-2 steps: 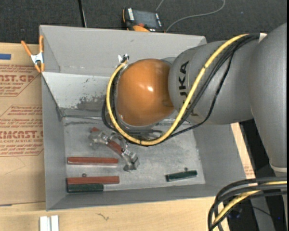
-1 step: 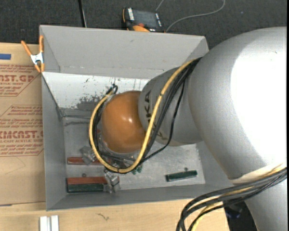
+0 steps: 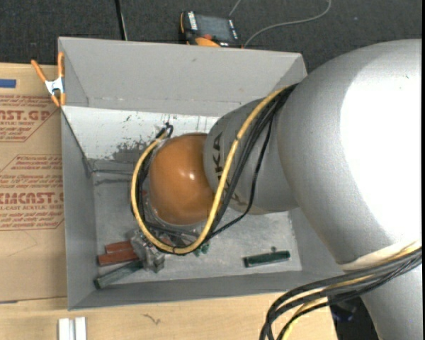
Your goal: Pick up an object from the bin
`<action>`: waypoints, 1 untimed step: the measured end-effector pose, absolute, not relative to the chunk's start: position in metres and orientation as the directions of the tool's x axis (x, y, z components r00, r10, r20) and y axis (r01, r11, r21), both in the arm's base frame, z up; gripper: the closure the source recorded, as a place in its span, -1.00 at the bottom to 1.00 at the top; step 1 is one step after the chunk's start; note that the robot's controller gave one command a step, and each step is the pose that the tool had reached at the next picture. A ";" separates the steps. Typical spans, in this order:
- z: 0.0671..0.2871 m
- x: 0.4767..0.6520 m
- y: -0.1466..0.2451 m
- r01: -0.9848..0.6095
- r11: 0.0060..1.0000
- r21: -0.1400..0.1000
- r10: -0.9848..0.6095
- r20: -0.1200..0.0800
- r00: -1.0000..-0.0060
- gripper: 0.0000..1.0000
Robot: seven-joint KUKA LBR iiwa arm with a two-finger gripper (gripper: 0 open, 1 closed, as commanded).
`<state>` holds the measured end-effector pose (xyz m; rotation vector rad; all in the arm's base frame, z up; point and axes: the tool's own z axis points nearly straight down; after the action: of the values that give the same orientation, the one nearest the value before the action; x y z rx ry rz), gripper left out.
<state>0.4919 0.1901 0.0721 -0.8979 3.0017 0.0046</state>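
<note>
Gripper: grey metal gripper (image 3: 149,256), low over the bin floor, front-left area, below the wrist cover.
Gripper state: cannot tell. Its tip is seen from above and mostly under the wrist, so wide or narrow is not readable. Nothing seen held.
Nearest item: red-brown flat oblong piece (image 3: 115,252), lying flat on the floor just left of the gripper, long side running left-right. Its right end is at the gripper tip; contact or gap cannot be told.
Second item: dark grey slim rod (image 3: 117,277), lying along the foot of the front wall, just below the red-brown piece. Its right end rises toward the gripper and is near it; contact not clear.
Wrist: orange dome cover (image 3: 178,179), glossy and rounded, directly above and behind the gripper, roughly mid-bin.
Cabling: yellow and black cables (image 3: 137,183), looping round the left side of the cover and under it, the lowest part hanging just above the gripper.
Arm: large silver arm (image 3: 354,154), coming in from the right and covering the bin's right part.
Other item: dark green slim bar (image 3: 266,259), flat on the floor at front-right, well apart from the gripper.
Bin: grey metal bin (image 3: 177,73), sloped walls, with dark scuff marks on the rear slope. The floor is sparse, three items seen, no heap.
</note>
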 end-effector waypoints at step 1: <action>0.071 0.492 0.189 -0.549 0.836 0.000 -0.549 -0.009 -0.836 -1.00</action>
<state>0.4918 0.1894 0.0708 -0.8974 3.0019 0.0033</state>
